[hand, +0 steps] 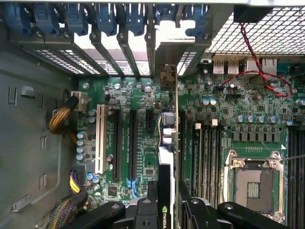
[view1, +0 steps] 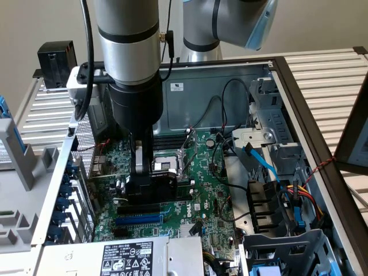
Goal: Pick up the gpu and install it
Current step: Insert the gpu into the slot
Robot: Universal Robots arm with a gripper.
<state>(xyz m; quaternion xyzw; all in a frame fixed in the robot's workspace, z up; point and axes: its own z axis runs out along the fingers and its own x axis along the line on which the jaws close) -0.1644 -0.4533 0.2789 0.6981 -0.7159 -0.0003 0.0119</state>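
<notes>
The black gripper [hand: 170, 212] is clamped on the gpu [hand: 165, 179], a thin green circuit-board card with a black NVIDIA-marked cover, which stands on edge between the fingers. Beneath the gripper lies the big green motherboard [hand: 143, 102]. Its long black expansion slots [hand: 132, 143] are just beside the card on one side, and the square metal processor socket [hand: 255, 183] is on the other. Whether the card's edge sits in a slot I cannot tell. Beyond the fingers, the card's silvery end bracket [hand: 167, 55] lies near the row of blue slot latches [hand: 107, 19] on the grey case's rear wall.
</notes>
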